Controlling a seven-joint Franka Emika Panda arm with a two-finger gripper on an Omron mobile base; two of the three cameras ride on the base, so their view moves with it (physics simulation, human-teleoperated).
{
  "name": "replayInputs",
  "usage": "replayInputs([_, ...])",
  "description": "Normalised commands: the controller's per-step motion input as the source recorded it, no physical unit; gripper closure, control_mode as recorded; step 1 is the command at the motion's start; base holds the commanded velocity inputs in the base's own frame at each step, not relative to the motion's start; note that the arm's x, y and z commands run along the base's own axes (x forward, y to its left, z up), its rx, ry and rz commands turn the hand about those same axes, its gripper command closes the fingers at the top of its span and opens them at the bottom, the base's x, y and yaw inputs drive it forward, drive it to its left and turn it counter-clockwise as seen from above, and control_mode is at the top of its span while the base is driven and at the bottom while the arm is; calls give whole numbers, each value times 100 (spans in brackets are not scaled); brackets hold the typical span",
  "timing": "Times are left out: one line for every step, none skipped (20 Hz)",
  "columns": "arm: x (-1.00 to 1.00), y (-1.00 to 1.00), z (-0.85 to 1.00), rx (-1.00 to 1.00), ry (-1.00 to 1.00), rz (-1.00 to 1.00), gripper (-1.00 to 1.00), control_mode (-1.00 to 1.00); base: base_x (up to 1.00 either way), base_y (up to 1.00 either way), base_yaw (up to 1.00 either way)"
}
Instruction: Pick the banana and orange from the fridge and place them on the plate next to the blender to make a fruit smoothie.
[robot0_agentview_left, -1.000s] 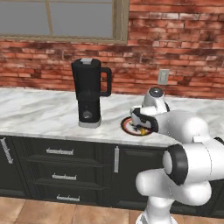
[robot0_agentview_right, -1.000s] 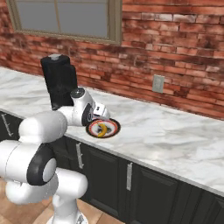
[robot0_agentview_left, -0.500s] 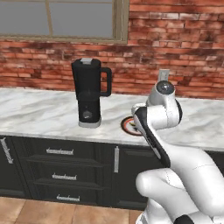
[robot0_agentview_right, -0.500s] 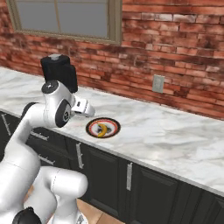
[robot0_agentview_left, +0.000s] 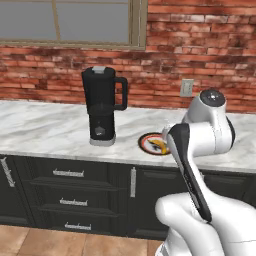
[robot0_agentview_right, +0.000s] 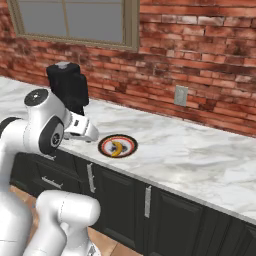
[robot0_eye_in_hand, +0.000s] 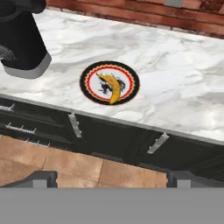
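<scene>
- Since a second ago the arm has swung up and back from the plate (robot0_eye_in_hand: 110, 82); it was bent low over the rim, and now its elbow is folded high at the bench (robot0_agentview_right: 200, 150) edge.
- Lying on the plate's white centre, just beside the blender (robot0_agentview_left: 102, 106), is the banana (robot0_eye_in_hand: 113, 89).
- No orange is on the plate; that half looks undone.
- An orange should handle as light, firm and round, apt to roll, so I'd take it across its middle.
- Claw (robot0_eye_in_hand: 112, 179): fingers spread wide and empty, pulled back off the bench over the floor, looking down at plate and cabinet fronts.
</scene>
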Motion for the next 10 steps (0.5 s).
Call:
replayInputs([0, 0, 0, 0, 0, 0, -100, 100, -100, -3, 23])
replayInputs([0, 0, 0, 0, 0, 0, -100, 100, -100, -19, 31])
replayInputs([0, 0, 0, 0, 0, 0, -100, 100, -100, -32, 38])
replayInputs([0, 0, 0, 0, 0, 0, -100, 100, -100, -36, 51])
replayInputs([0, 0, 0, 0, 0, 0, -100, 100, -100, -38, 65])
replayInputs([0, 0, 0, 0, 0, 0, -100, 100, -100, -30, 76])
replayInputs([0, 0, 0, 0, 0, 0, -100, 100, -97, -30, 84])
replayInputs([0, 0, 0, 0, 0, 0, -100, 100, -91, -25, 86])
replayInputs([0, 0, 0, 0, 0, 0, -100, 100, -92, -29, 86])
replayInputs([0, 0, 0, 0, 0, 0, -100, 100, -92, -31, 87])
